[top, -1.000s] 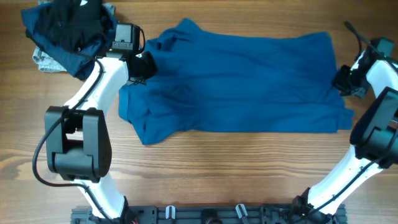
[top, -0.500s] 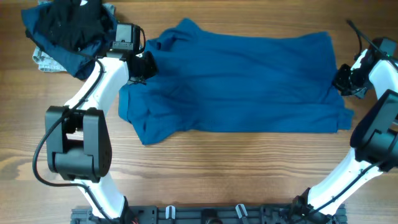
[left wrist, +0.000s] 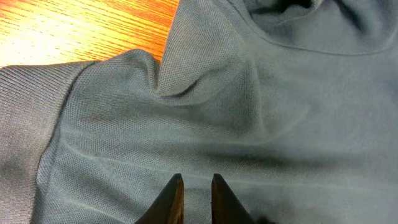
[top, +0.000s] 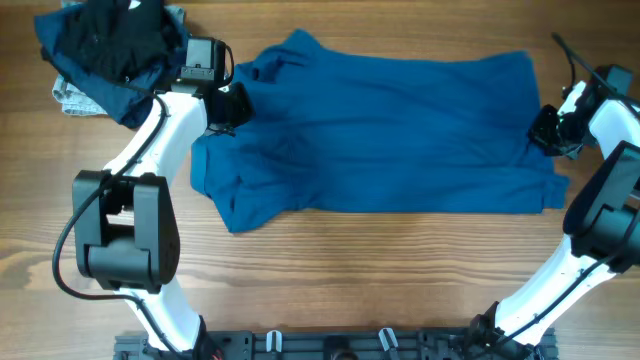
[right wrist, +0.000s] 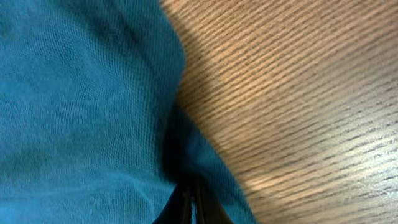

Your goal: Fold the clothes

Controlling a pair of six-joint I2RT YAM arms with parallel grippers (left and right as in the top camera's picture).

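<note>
The clothes are a large mid-blue shirt [top: 390, 130] spread flat across the middle of the table, and a heap of navy, black and pale pieces [top: 110, 50] at the far left corner. My left gripper [top: 232, 108] hovers above the shirt's left end. In the left wrist view its jaws [left wrist: 197, 180] stand a narrow slit apart, with the shirt's fabric [left wrist: 280, 93] below them. My right gripper [top: 545, 130] is at the shirt's right edge. It is shut [right wrist: 189, 186] on a raised fold of the blue cloth [right wrist: 81, 93].
Bare wooden table [top: 400, 270] runs along the front below the shirt and shows beside the cloth in both wrist views [right wrist: 298, 93]. The arm bases stand at the front edge [top: 330, 345].
My right gripper has shifted a little to the left along the shirt's edge. The left gripper and the shirt look unchanged.
</note>
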